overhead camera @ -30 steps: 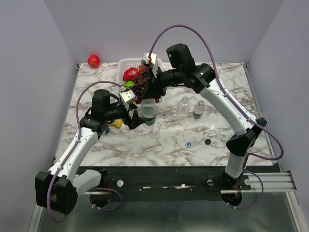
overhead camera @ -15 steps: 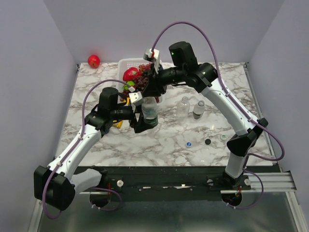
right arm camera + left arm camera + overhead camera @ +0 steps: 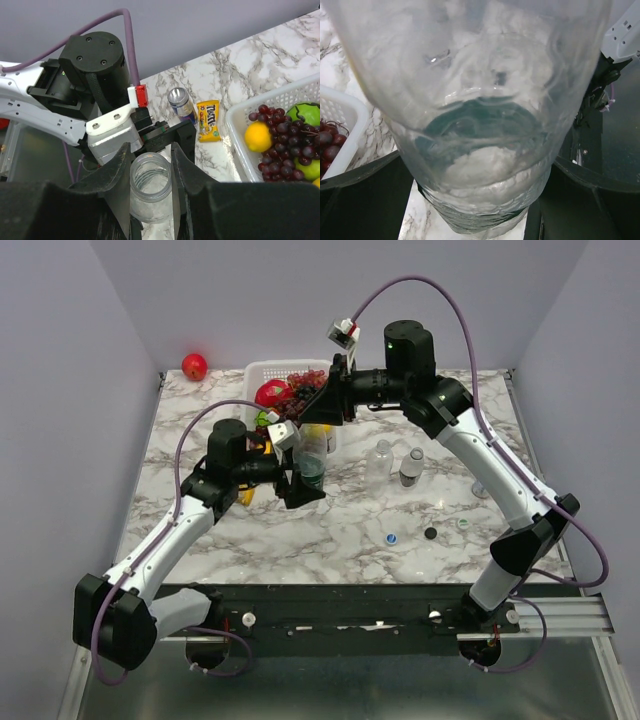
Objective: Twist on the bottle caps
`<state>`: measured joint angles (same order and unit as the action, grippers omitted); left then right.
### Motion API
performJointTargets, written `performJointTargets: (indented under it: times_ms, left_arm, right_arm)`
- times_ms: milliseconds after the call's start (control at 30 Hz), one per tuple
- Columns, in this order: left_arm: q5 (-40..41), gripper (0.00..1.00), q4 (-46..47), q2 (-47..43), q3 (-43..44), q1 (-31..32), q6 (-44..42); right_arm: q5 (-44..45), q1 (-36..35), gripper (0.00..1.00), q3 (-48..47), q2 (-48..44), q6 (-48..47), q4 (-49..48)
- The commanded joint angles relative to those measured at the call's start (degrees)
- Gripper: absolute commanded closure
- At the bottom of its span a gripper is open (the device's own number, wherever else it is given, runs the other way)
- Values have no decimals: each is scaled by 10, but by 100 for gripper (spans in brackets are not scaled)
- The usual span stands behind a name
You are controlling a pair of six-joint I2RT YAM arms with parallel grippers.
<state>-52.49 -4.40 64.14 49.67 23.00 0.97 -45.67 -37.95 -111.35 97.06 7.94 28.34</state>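
Observation:
A clear, capless bottle (image 3: 311, 462) is held off the table in my right gripper. My left gripper (image 3: 302, 485) is open around its lower body, which fills the left wrist view (image 3: 480, 125) with black fingers (image 3: 365, 200) at each side. My right gripper (image 3: 316, 424) comes from above, and its fingers (image 3: 120, 165) sit against both sides of the open threaded neck (image 3: 150, 180). The blue cap (image 3: 391, 538), black cap (image 3: 430, 533) and white-green cap (image 3: 463, 523) lie loose on the marble at the front right.
Two more small bottles (image 3: 380, 458) (image 3: 411, 465) stand right of centre. A white basket (image 3: 258, 370) of fruit sits at the back. A red apple (image 3: 194, 366) lies back left. A drink can (image 3: 181, 104) and a yellow candy pack (image 3: 209, 120) lie by my left arm.
My left gripper moved right and came around the bottle's body. My right arm's elbow and wrist swung up and to the right while its fingers stayed at the bottle's neck.

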Motion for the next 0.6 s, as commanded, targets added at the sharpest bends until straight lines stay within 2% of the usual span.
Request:
performJointTargets:
  times_ms: [0, 133, 400, 567]
  left_arm:
    - [-22, 1, 36, 7, 5, 5, 25]
    - [-30, 2, 41, 4, 0, 5, 38]
    - [-36, 2, 113, 9, -11, 5, 114]
    - [-45, 5, 97, 11, -9, 5, 90]
  right_arm:
    - [-27, -5, 99, 7, -8, 39, -24]
    - [-21, -5, 99, 10, -7, 43, -28]
    - [-7, -4, 99, 21, -6, 44, -30]
    - [-6, -3, 99, 18, -10, 43, -31]
